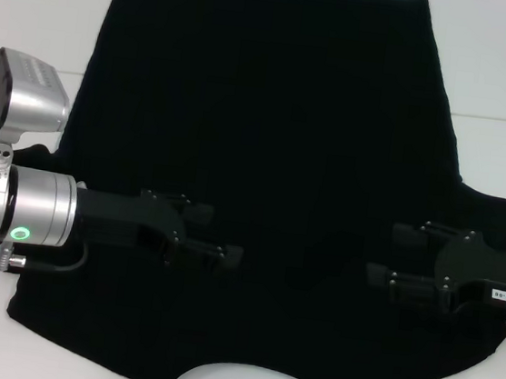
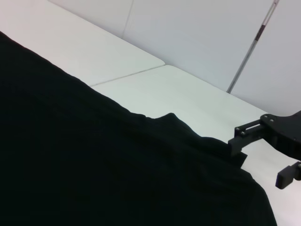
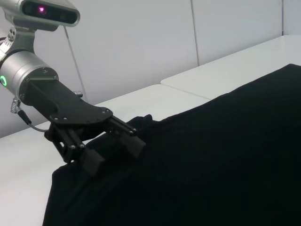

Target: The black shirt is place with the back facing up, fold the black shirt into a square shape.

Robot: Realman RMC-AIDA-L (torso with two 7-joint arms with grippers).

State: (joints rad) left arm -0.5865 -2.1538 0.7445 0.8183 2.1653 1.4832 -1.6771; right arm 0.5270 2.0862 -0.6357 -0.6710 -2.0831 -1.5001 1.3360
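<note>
The black shirt (image 1: 271, 109) lies spread flat on the white table, plain side up, with its neckline notch at the near edge. My left gripper (image 1: 227, 235) is open and low over the shirt's near left shoulder area. My right gripper (image 1: 381, 253) is open over the near right shoulder area, pointing inward toward the left one. In the right wrist view the left gripper (image 3: 117, 157) shows open, right at the shirt (image 3: 211, 155) beside a small raised wrinkle. In the left wrist view the right gripper (image 2: 259, 164) stands open at the edge of the shirt (image 2: 94, 165). No lettering shows on the shirt.
The white table (image 1: 37, 0) shows bare on both sides of the shirt and has a seam (image 2: 127, 75) between its panels. A pale wall stands behind the table. The shirt's far hem lies near the table's far edge.
</note>
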